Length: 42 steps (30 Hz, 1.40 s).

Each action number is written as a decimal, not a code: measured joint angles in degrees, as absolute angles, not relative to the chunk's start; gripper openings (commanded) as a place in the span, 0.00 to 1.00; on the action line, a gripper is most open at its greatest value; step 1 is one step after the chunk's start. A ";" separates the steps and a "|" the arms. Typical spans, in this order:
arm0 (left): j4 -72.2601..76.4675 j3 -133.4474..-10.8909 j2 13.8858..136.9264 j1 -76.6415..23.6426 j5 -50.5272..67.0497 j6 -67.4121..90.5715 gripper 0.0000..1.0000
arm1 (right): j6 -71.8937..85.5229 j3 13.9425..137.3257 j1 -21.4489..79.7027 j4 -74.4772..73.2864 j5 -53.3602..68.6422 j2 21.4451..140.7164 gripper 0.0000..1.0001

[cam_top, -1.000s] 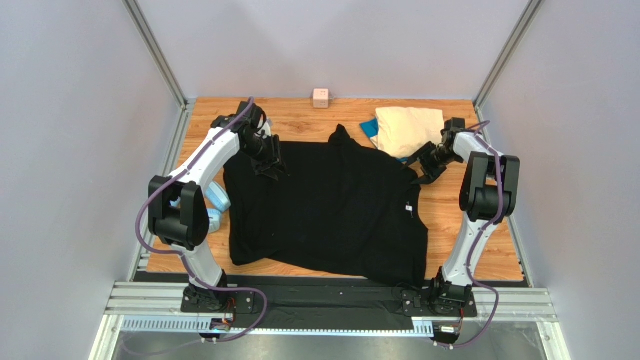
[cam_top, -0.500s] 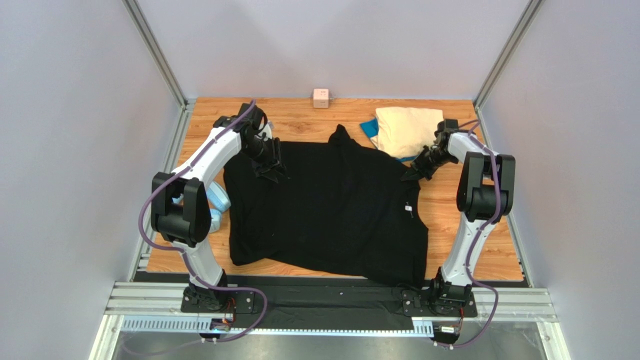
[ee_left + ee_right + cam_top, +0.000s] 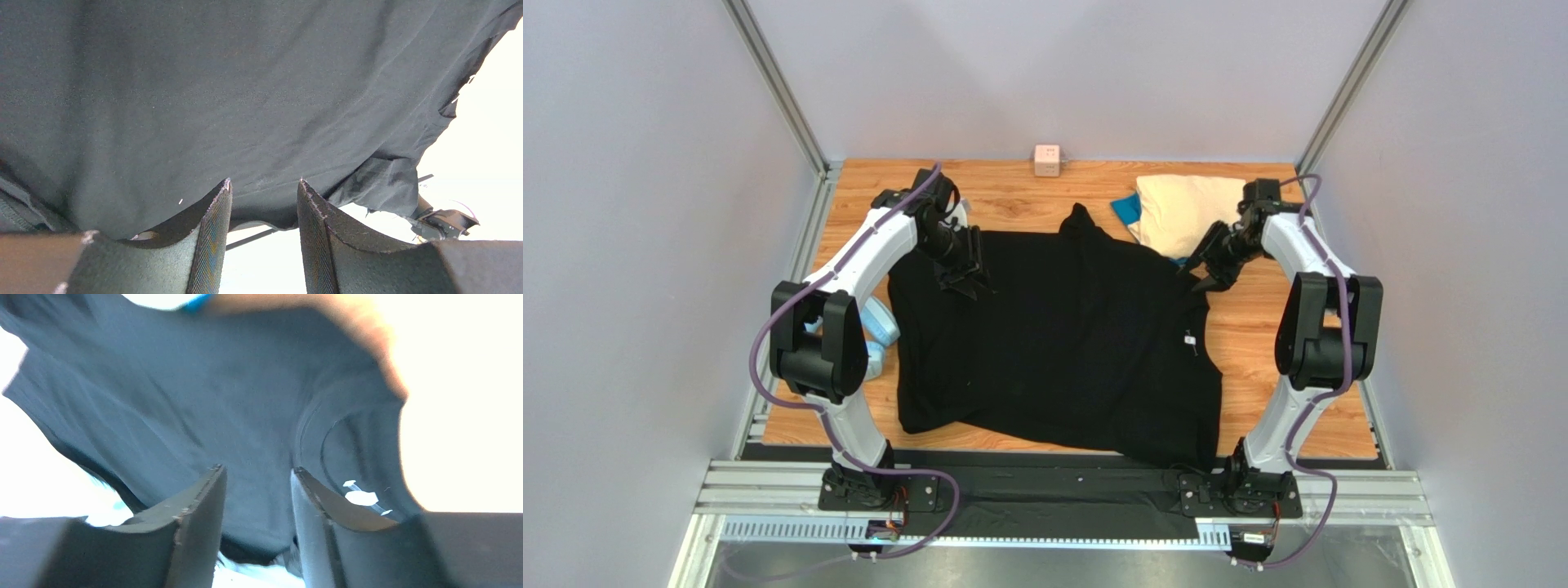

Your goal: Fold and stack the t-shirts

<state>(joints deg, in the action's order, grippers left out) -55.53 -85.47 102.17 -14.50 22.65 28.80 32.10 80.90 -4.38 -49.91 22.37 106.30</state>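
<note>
The black t-shirt (image 3: 1051,349) lies spread flat across the middle of the table. A folded cream t-shirt (image 3: 1189,208) rests at the back right, with a strip of the blue t-shirt (image 3: 1123,212) showing beside it. My left gripper (image 3: 962,272) sits low over the black shirt's back left corner. In the left wrist view its fingers (image 3: 264,182) stand apart with the shirt's hem (image 3: 215,92) across their tips, not pinched. My right gripper (image 3: 1201,272) is at the shirt's back right edge near the collar, and its jaws (image 3: 258,469) are open over black cloth (image 3: 202,404).
A small pink cube (image 3: 1047,159) stands at the table's far edge. Light-blue bundles lie at the left edge beside the left arm. Grey walls and metal posts close in the table on three sides.
The right arm's elbow swung outward and its gripper rose a little at the shirt's right edge. The left arm has hardly moved.
</note>
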 measured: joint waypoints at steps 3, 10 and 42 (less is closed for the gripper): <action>-55.72 -85.47 102.17 -14.50 22.61 28.36 0.50 | 32.05 86.08 -7.14 -49.80 21.08 108.84 0.57; -55.79 -83.33 100.36 -14.52 22.06 28.08 0.50 | 32.05 95.81 -9.28 -49.87 20.45 118.78 0.61; -55.90 -80.77 98.26 -14.55 22.02 27.51 0.49 | 28.03 87.94 0.60 -49.78 27.79 111.87 0.00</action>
